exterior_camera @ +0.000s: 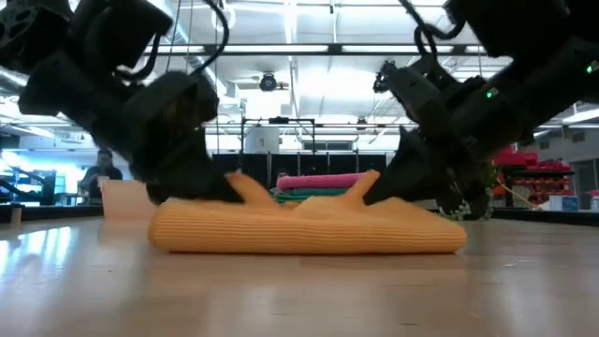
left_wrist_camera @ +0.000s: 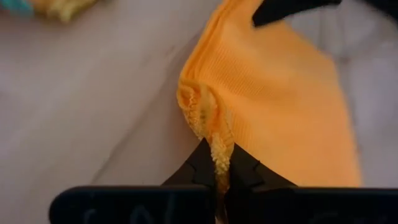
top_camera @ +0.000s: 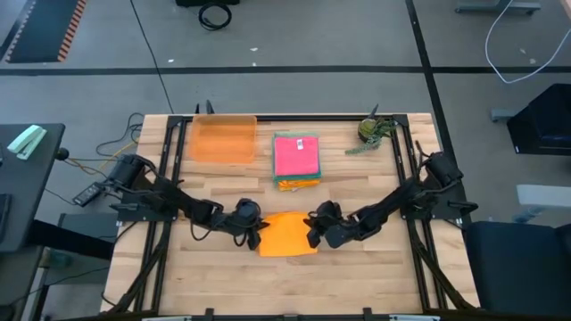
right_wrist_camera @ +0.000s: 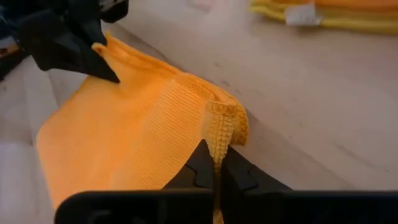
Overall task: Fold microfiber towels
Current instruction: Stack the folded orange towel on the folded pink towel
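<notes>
An orange microfiber towel (top_camera: 287,235) lies on the wooden table near its front middle. My left gripper (top_camera: 259,234) is shut on the towel's far left corner and my right gripper (top_camera: 311,234) on its far right corner. In the low view both corners stand up a little above the rest of the towel (exterior_camera: 309,232). A stack of folded towels (top_camera: 296,159) with a pink one on top rests behind it. My left gripper pinches the towel's far left corner (left_wrist_camera: 214,142) between its two fingers, slanting down from the table's left. The corner is bunched and raised a little; the rest of the towel lies on the table. How many layers it has I cannot tell. My right gripper pinches the far right corner (right_wrist_camera: 218,134) between its two fingers, slanting down from the table's right. The corner is puckered and lifted slightly (exterior_camera: 367,184), with the towel's body flat on the table. The number of layers does not show.
A translucent orange tray (top_camera: 223,139) stands at the far left of the table. A green object (top_camera: 370,132) sits at the far right. Bare wood lies in front of the towel toward the near edge (top_camera: 285,285).
</notes>
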You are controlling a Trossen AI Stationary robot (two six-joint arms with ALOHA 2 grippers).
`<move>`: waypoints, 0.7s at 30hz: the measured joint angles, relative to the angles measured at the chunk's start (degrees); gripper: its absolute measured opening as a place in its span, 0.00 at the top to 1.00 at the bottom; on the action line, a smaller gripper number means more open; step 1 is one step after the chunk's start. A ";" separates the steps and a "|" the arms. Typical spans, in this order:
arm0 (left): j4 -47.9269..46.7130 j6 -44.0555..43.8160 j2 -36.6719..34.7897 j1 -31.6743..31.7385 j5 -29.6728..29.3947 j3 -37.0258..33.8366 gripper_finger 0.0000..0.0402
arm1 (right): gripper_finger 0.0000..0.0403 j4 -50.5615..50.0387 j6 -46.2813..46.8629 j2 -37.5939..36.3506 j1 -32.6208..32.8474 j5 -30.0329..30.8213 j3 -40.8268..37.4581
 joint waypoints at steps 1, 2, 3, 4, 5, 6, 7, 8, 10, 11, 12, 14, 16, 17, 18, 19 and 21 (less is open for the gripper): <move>0.53 0.79 -0.63 0.05 -0.28 0.01 0.97 | 0.99 -0.82 -0.12 -0.65 0.30 0.62 0.01; 0.86 1.48 -1.23 0.07 -0.60 0.02 0.97 | 0.99 -1.68 -0.17 -1.49 0.57 1.36 0.01; 0.98 2.15 -1.89 0.09 -0.84 0.02 0.97 | 0.99 -2.41 -0.22 -2.38 0.80 2.12 0.04; 1.17 2.83 -2.57 0.10 -1.15 0.02 0.97 | 0.99 -3.28 -0.40 -3.36 0.96 3.05 0.05; 1.52 3.40 -3.20 0.23 -1.65 0.02 0.97 | 0.99 -4.20 -0.81 -4.41 1.16 3.91 0.05; 2.11 4.16 -3.66 0.36 -2.02 0.04 0.97 | 0.99 -5.70 -1.24 -5.76 1.29 4.76 0.05; 2.34 4.57 -4.18 0.52 -2.07 0.04 0.97 | 0.99 -6.72 -1.71 -7.05 1.46 5.64 0.05; 2.57 5.28 -4.73 0.74 -2.20 0.04 0.97 | 0.99 -7.76 -2.09 -8.58 1.53 6.35 0.05; 5.05 7.00 -5.73 1.38 -2.48 0.05 0.97 | 0.99 -11.00 -3.10 -11.93 1.53 7.85 0.05; 6.38 7.94 -6.24 1.77 -2.59 0.11 0.97 | 0.99 -12.04 -3.75 -13.62 1.53 8.47 0.05; 7.70 9.25 -6.98 2.26 -2.61 0.11 0.97 | 0.99 -13.57 -4.52 -15.39 1.52 9.18 0.05; 9.84 12.06 -8.16 3.62 -2.72 0.81 0.97 | 0.99 -15.83 -6.08 -18.88 1.33 10.72 0.05; 9.62 15.05 -9.97 5.26 -2.84 1.92 0.97 | 0.99 -16.79 -8.04 -22.20 0.65 11.97 0.07; 9.59 16.74 -10.58 6.10 -2.89 3.00 0.97 | 0.99 -17.71 -9.30 -23.97 0.26 12.26 0.08; 9.09 18.61 -11.32 7.08 -2.83 4.15 0.97 | 0.99 -17.82 -10.74 -25.52 -0.37 12.67 0.06; 8.00 20.31 -12.19 8.16 -2.81 5.21 0.97 | 0.99 -17.78 -12.27 -27.01 -1.21 13.01 0.08; 2.87 22.31 -13.74 10.87 -2.75 8.13 0.97 | 0.99 -18.86 -14.54 -29.94 -3.74 13.13 0.08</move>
